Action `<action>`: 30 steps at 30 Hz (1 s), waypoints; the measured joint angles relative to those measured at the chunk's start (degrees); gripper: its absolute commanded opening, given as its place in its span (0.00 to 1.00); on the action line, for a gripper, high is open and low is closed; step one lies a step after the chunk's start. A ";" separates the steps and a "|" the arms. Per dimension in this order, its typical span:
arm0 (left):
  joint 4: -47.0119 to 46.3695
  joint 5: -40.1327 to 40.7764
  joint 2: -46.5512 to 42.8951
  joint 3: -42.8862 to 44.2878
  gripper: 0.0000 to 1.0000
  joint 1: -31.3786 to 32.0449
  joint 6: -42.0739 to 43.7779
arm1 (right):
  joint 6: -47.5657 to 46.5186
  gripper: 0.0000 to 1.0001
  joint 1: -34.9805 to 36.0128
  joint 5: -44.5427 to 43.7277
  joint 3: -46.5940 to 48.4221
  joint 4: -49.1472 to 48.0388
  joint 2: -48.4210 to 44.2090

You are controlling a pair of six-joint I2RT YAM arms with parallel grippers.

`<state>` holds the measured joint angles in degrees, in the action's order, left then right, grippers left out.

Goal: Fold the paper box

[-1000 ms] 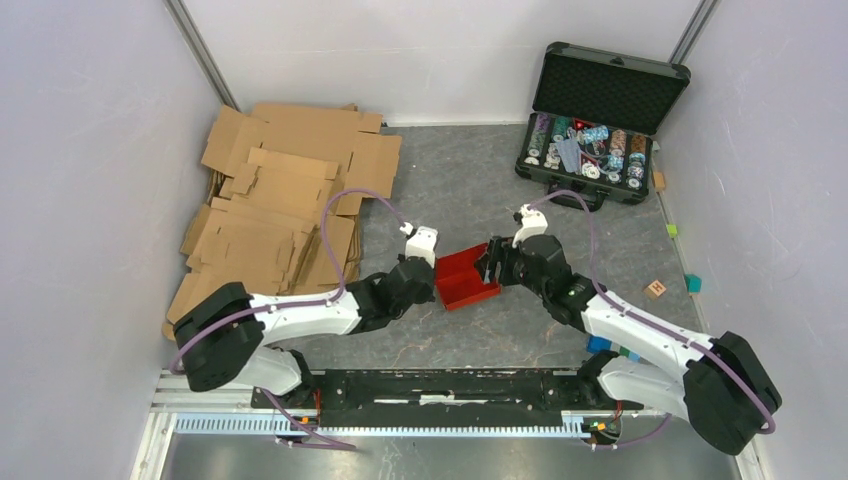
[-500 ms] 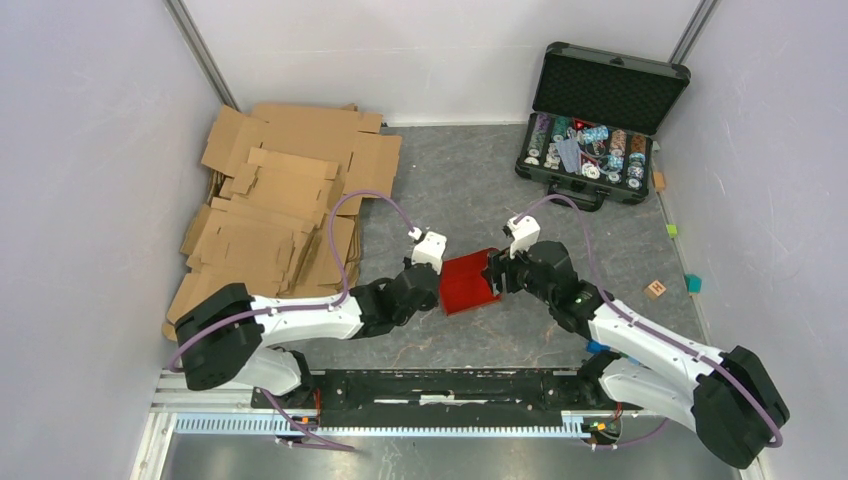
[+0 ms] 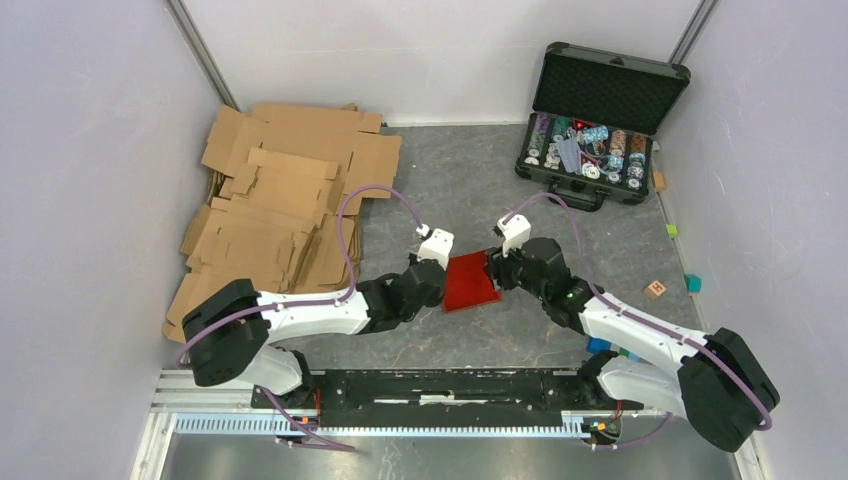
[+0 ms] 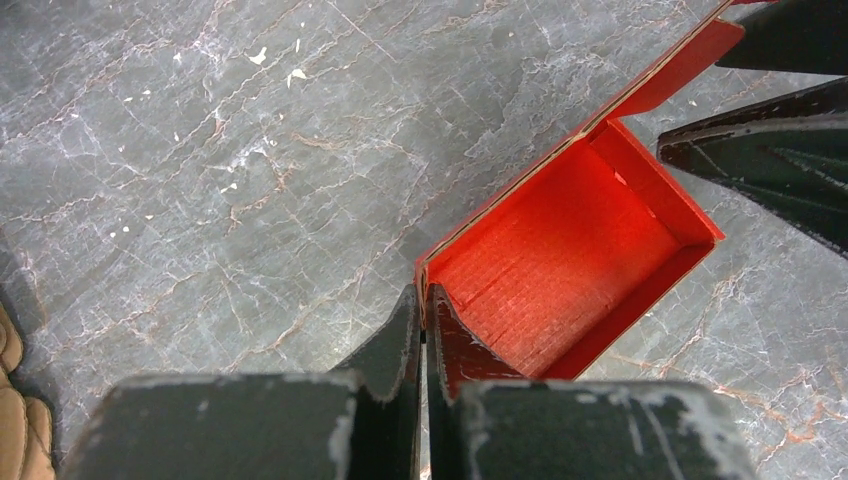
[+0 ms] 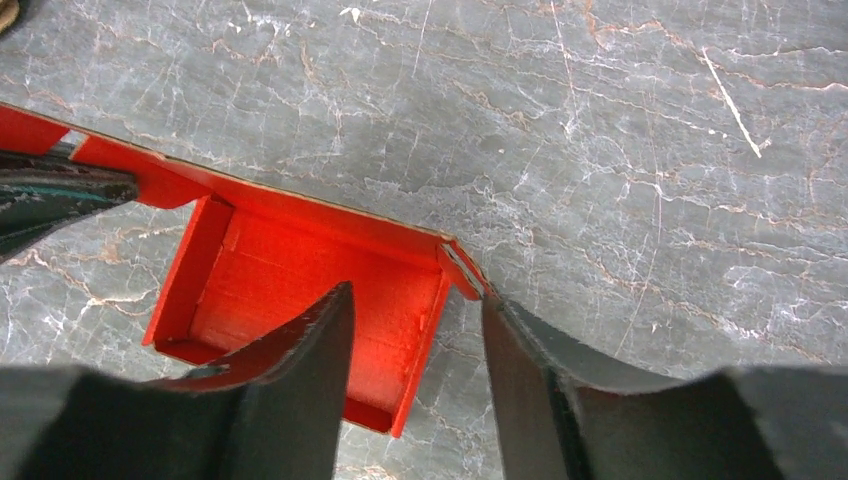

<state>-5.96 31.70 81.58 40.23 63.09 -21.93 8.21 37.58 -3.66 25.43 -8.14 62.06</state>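
**Box pinched left, straddled right**

Left gripper (image 4: pixel 421 305) is closed tight on the nearest corner of the paper box (image 4: pixel 570 250). The box body sits just ahead and to the right of its tips, open side facing the wrist camera. Right gripper (image 5: pixel 413 312) has its jaws apart: 1 finger inside the box, 1 outside, the side wall between them. The box sits between the 2 grippers over the grey table (image 3: pixel 560 210). Can't tell if it's resting or lifted.
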 measured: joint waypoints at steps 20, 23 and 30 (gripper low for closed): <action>4.02 1.03 2.27 3.45 0.02 0.00 0.57 | -1.46 0.42 -0.20 -0.37 -0.70 -6.56 -0.55; 4.31 1.11 2.27 3.78 0.02 0.00 0.57 | -0.83 0.53 -0.20 -0.46 -0.70 -6.49 -0.44; 4.85 1.27 3.04 5.03 0.02 0.00 0.57 | -0.46 0.34 -0.20 -2.03 -0.68 -4.00 1.46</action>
<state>-1.10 32.97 84.62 45.25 63.09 -21.37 7.75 37.39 -5.69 24.75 -12.14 63.53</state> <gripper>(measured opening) 0.040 0.428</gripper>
